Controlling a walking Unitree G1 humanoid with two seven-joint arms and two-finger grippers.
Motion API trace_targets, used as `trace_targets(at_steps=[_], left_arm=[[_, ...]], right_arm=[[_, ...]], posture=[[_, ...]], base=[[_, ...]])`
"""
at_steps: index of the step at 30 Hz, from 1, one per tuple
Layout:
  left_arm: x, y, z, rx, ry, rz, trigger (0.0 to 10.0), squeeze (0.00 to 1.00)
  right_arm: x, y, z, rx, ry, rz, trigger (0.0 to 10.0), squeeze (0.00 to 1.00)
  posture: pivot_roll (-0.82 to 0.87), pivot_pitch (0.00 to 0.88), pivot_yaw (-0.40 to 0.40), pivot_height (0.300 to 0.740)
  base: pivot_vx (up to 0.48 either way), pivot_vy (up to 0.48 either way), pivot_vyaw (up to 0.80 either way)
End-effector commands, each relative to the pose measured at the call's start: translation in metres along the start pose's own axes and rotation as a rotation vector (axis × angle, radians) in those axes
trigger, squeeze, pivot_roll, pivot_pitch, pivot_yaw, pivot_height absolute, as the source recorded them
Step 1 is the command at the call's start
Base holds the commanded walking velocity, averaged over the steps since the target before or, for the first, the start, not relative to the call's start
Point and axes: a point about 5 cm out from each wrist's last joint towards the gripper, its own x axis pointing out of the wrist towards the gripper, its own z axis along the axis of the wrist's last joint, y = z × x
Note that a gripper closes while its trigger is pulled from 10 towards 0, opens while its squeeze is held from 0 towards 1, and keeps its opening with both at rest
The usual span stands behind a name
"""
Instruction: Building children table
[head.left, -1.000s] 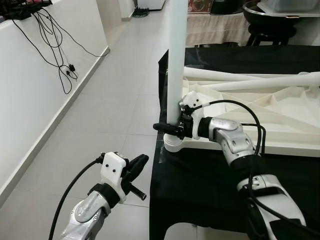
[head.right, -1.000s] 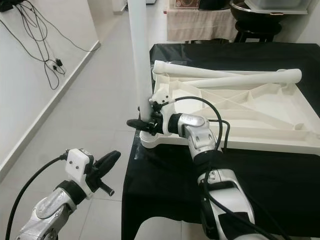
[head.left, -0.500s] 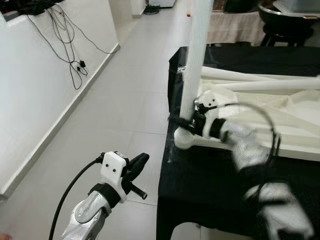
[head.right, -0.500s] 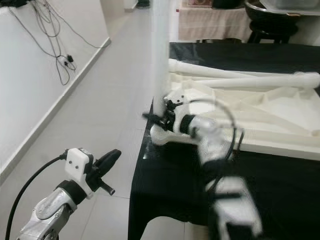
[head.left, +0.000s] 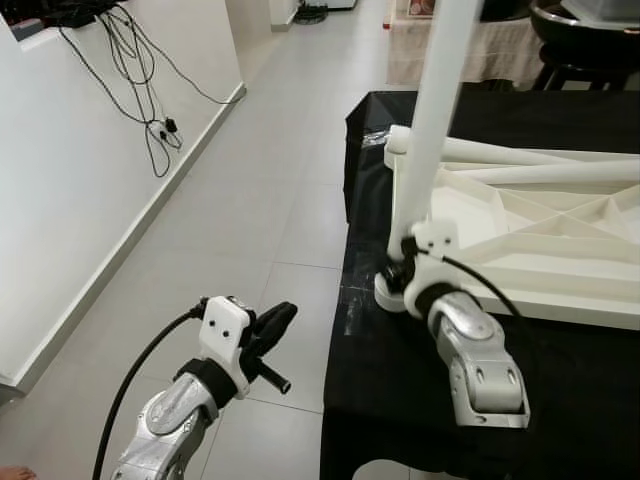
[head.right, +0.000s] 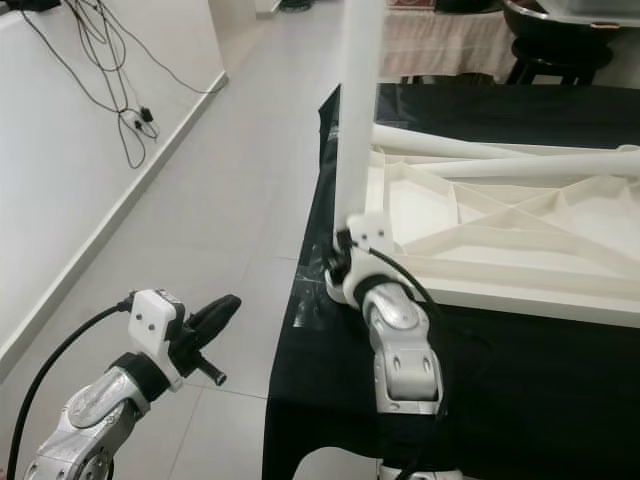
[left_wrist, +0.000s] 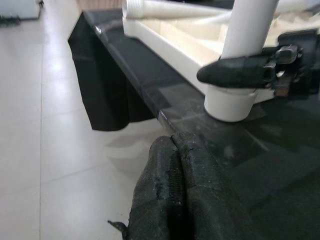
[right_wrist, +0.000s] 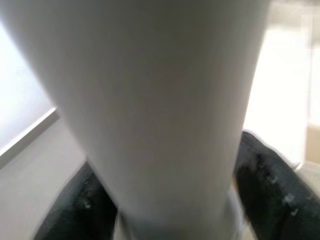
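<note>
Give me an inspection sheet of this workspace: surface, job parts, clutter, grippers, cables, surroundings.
Surface: black-covered table; a patch of tape near its front left edge.
Job's things: white upturned tabletop lies on the cloth; one white leg stands in its near left corner socket, leaning slightly; two loose legs lie across the tabletop.
Clutter: nothing seen on the table.
Grippers: right gripper is clamped on the standing leg just above the socket; left gripper hangs shut over the floor, left of the table, holding nothing.
Cables: black cables hang down the white wall; each wrist carries a black cable.
Surroundings: light tiled floor; a dark stool beyond the table.
</note>
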Motion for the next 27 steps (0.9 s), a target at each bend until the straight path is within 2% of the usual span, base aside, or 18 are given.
trace_targets(at_steps=[1, 4, 5, 6, 7, 10, 12, 13, 18, 19, 20, 21, 22, 27], left_arm=[[-0.001, 0.001, -0.003, -0.004, 0.011, 0.007, 10.0, 0.0], [-0.001, 0.0, -0.003, -0.004, 0.012, 0.004, 10.0, 0.0], [0.0, 0.0, -0.004, -0.005, 0.013, 0.001, 10.0, 0.0], [0.0, -0.001, -0.004, -0.006, 0.013, -0.001, 10.0, 0.0], [0.0, -0.001, -0.004, -0.007, 0.013, -0.002, 10.0, 0.0], [0.0, -0.003, -0.005, -0.008, 0.012, -0.005, 10.0, 0.0], [0.001, -0.004, -0.005, -0.008, 0.012, -0.005, 10.0, 0.0], [0.001, -0.006, -0.005, -0.009, 0.01, -0.004, 10.0, 0.0], [0.0, -0.008, -0.005, -0.01, 0.009, -0.003, 10.0, 0.0], [0.0, -0.009, -0.006, -0.011, 0.009, -0.003, 10.0, 0.0], [0.0, -0.009, -0.006, -0.012, 0.009, -0.003, 10.0, 0.0], [0.0, -0.009, -0.006, -0.012, 0.009, -0.003, 10.0, 0.0], [-0.001, -0.01, -0.006, -0.012, 0.01, -0.002, 10.0, 0.0], [-0.002, -0.012, -0.007, -0.016, 0.012, -0.005, 10.0, 0.0]], right_arm=[[0.003, 0.009, 0.0, 0.025, 0.017, 0.053, 10.0, 1.0], [0.007, 0.006, 0.016, 0.048, -0.063, 0.136, 10.0, 1.0], [0.01, 0.005, 0.023, 0.045, -0.095, 0.196, 10.0, 0.85], [0.013, 0.003, 0.031, 0.027, -0.12, 0.276, 10.0, 0.59], [0.016, 0.001, 0.037, -0.014, -0.139, 0.348, 10.0, 0.0], [0.022, -0.003, 0.044, -0.089, -0.146, 0.491, 10.0, 0.0], [0.025, -0.005, 0.045, -0.104, -0.139, 0.521, 10.0, 0.0], [0.032, -0.01, 0.045, -0.11, -0.107, 0.578, 10.0, 0.0], [0.038, -0.012, 0.045, -0.114, -0.078, 0.616, 10.0, 0.0], [0.04, -0.011, 0.044, -0.112, -0.058, 0.654, 4.7, 0.0], [0.042, -0.01, 0.043, -0.119, -0.047, 0.681, 2.1, 0.0], [0.042, -0.01, 0.043, -0.119, -0.047, 0.681, 2.1, 0.0], [0.043, -0.008, 0.042, -0.117, -0.04, 0.7, 0.0, 0.0], [0.046, -0.011, 0.037, -0.083, -0.027, 0.754, 0.0, 0.0]], posture=[[-0.01, 0.153, 0.075, 0.74], [0.0, 0.139, 0.071, 0.74], [0.01, 0.138, 0.071, 0.74], [0.01, 0.137, 0.067, 0.74], [0.01, 0.135, 0.067, 0.74], [0.02, 0.131, 0.063, 0.74], [0.02, 0.13, 0.062, 0.74], [0.03, 0.126, 0.054, 0.74], [0.03, 0.125, 0.05, 0.74], [0.03, 0.126, 0.052, 0.74], [0.04, 0.127, 0.052, 0.74], [0.04, 0.127, 0.052, 0.74], [0.04, 0.125, 0.052, 0.74], [0.03, 0.129, 0.051, 0.74]], base=[[0.0, 0.0, 0.0], [0.0, 0.0, 0.0], [0.0, 0.0, 0.0], [0.0, 0.0, 0.0], [0.0, 0.0, 0.0], [0.0, 0.0, 0.0], [0.0, 0.0, 0.0], [0.0, 0.0, 0.0], [0.0, 0.0, 0.0], [0.0, 0.0, 0.0], [0.0, 0.0, 0.0], [0.0, 0.0, 0.0], [0.0, 0.0, 0.0], [0.0, 0.0, 0.0]])
